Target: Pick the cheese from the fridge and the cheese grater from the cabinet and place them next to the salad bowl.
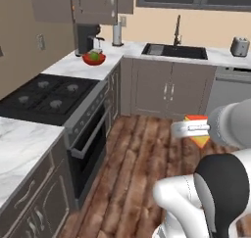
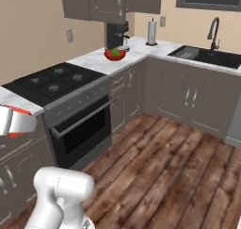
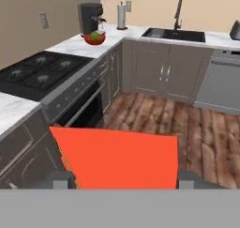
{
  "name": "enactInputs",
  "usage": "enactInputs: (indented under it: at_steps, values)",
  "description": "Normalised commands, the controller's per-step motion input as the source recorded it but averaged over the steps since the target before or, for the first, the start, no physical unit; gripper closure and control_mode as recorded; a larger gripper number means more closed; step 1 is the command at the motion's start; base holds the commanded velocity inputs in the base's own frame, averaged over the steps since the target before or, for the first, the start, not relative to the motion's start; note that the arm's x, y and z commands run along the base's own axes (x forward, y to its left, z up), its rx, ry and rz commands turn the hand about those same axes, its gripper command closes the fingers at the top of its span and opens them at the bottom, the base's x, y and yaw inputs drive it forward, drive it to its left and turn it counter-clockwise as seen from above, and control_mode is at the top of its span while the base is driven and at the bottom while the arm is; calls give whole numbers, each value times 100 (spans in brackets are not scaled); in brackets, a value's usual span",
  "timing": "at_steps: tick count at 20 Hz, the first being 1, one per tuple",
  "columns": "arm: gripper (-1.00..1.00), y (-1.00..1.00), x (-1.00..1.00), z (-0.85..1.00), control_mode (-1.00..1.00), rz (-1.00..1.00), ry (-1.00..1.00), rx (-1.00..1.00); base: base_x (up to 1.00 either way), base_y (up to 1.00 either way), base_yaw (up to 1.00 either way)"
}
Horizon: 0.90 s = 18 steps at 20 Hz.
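My gripper [image 1: 188,130] is shut on the cheese [image 1: 200,135], a yellow-orange wedge with a red rind, carried in mid-air above the wooden floor. In the hand view the wedge's red face [image 3: 117,159] spans the gap between both fingertips [image 3: 61,180]. At the left edge of the right base view the gripper [image 2: 12,122] appears with a strip of red rind [image 2: 20,111]. The red salad bowl [image 1: 94,59] with its green leafy ball stands far ahead on the corner counter, beside the coffee machine [image 1: 87,38]; it also shows as the bowl [image 2: 115,54] and bowl [image 3: 95,38]. The fridge and cheese grater are out of view.
A black gas stove [image 1: 46,97] with an oven below runs along the left counter. A paper towel roll [image 1: 117,35], sink [image 1: 174,51] and toaster [image 1: 239,46] line the back counter. Wooden floor [image 1: 142,158] lies open between me and the cabinets.
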Motion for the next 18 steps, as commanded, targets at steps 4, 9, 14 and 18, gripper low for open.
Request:
enactInputs:
  at_steps: [4,9,14,18]
  values:
    - [100,0,0,0,100,0,0,0,100,-70,-11]
    - [100,0,0,0,100,0,0,0,100,-82,0]
    - [100,0,0,0,100,0,0,0,100,-83,2]
    - [100,0,0,0,100,0,0,0,100,-92,18]
